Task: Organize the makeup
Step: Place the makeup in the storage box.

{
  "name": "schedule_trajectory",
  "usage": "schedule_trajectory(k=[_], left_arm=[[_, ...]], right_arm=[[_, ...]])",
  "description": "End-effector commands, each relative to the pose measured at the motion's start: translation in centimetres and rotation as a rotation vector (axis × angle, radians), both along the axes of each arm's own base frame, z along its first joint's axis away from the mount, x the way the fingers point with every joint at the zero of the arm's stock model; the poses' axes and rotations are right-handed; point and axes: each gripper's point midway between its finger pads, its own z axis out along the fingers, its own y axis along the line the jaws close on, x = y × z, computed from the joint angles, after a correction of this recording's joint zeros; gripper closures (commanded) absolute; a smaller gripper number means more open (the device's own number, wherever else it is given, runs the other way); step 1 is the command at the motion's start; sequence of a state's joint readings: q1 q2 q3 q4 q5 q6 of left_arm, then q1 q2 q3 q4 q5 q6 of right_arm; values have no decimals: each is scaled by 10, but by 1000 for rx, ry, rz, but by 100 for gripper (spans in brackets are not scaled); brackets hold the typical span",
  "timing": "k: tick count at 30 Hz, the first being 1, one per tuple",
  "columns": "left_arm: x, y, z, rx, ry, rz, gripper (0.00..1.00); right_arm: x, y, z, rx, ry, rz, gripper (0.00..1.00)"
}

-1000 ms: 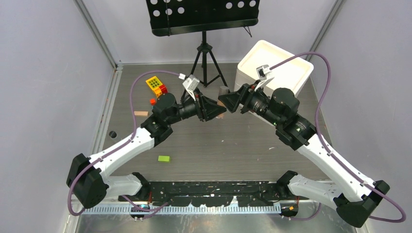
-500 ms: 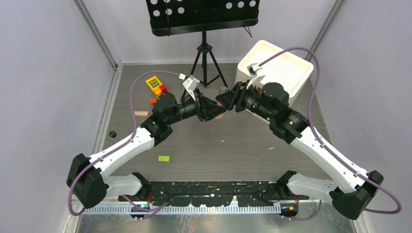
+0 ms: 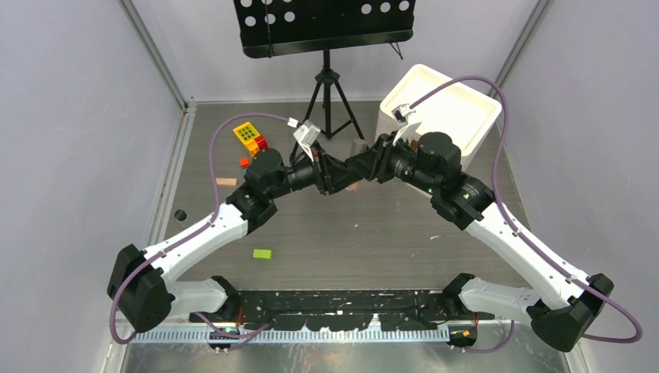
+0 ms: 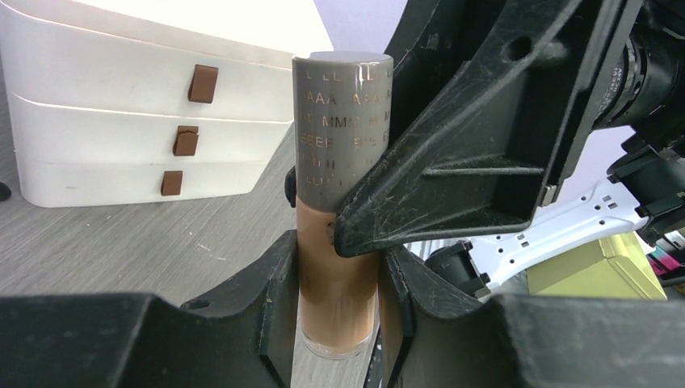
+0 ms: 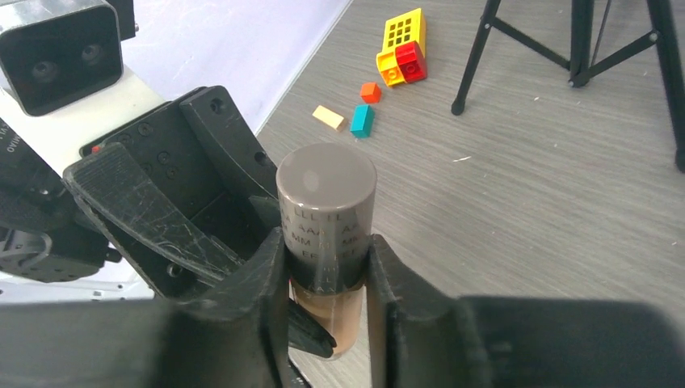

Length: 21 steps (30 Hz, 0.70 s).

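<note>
Scanning from the left: yellow and red plastic toy blocks (image 3: 249,137) sit at the far left of the grey wood-grain table (image 3: 373,233), with a small orange piece (image 3: 244,162) and a flat tan piece (image 3: 226,182) near them; a lone green rectangular block (image 3: 262,253) lies nearer the arm bases; none of these is makeup; left gripper (image 4: 338,279) is clenched on the lower tan body of the tan tube with a grey cylindrical lettered cap (image 4: 317,202), holding it upright at mid-scene, apparently off the table; black perforated music stand (image 3: 326,27) on its tripod stands behind; right gripper (image 5: 325,250) comes in from the other side, its pads pressed on both sides of the grey cap, so it is grasping the tube too; both claws on one item, tips almost meeting; reads as a handover left to right, or maybe a cap pull, cannot tell which; white plastic three-drawer box (image 3: 439,105) sits at the far right, just behind the right arm; left wrist view shows all three brown-handled drawers closed; progress judgement: tube is picked up but not put away; if the box is the goal, the tube still has to be placed in it; no other cosmetics show in any view, so whether they are stored or out of frame cannot be told.
</note>
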State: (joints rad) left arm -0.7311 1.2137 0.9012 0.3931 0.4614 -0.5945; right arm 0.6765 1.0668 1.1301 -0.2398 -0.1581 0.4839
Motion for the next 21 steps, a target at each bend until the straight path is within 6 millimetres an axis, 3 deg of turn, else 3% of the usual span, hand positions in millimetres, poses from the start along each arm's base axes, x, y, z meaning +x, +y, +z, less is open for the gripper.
schedule_trajectory(k=[1,2,3,4,6,7,9,14,21], left_arm=[[-2,-2,33,-74,-92,-16,100],[-2,-2,32,-72,-91,-19,100],[-2,-2,31,-72,-88,-20,96],[-2,-3,31,-70,-85,-20,85],[-3,-2,29,-55,-70,-22,53],[-3,-1,28,-41,-62,-19,31],[-4,4,22,-5,-43,-3,3],[-5,34,-1,107,2,122,0],[-11,91,-35,241,47,336,0]], right_arm=[[4,-4,28,34,-76,-27,86],[7,-6,31,39,-89,-47,97],[12,-10,35,40,-104,-82,99],[16,-14,41,43,-123,-112,100],[31,-28,54,31,-176,-215,100],[41,-36,64,17,-212,-278,100],[59,-53,80,-23,-268,-399,100],[108,-106,111,-161,-407,-704,100],[177,-178,117,-156,-466,-909,100]])
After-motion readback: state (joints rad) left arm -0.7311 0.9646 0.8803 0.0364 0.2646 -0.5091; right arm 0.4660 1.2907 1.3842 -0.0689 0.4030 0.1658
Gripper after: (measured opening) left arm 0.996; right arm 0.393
